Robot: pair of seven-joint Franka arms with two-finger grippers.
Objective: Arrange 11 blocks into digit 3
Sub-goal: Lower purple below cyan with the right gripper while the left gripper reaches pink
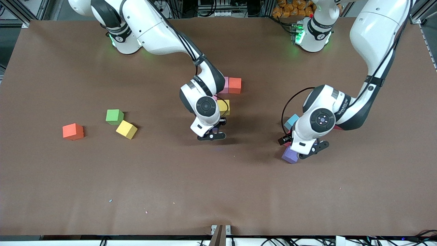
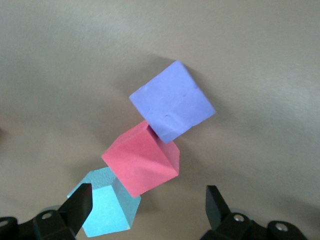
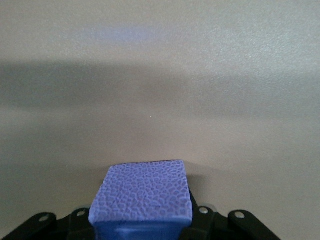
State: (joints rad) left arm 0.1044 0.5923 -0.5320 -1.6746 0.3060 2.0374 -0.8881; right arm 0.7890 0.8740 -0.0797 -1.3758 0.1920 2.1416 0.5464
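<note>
Right gripper [image 3: 142, 220] clamped on a purple cube [image 3: 142, 197] hidden in front view, left gripper [image 2: 145, 205] spread wide over pink cube [image 2: 142, 162], blue cube [image 2: 107, 207] beside

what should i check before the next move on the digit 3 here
1. Right gripper jaws shut on the purple block: ok.
2. Table under that block bare: ok in the right wrist view.
3. Left gripper jaws open over the red block: ok.
4. Red block free of its neighbours: not ok, it touches the second purple block and the light blue block.
5. Digit 3 complete: not ok, blocks lie scattered.
</note>
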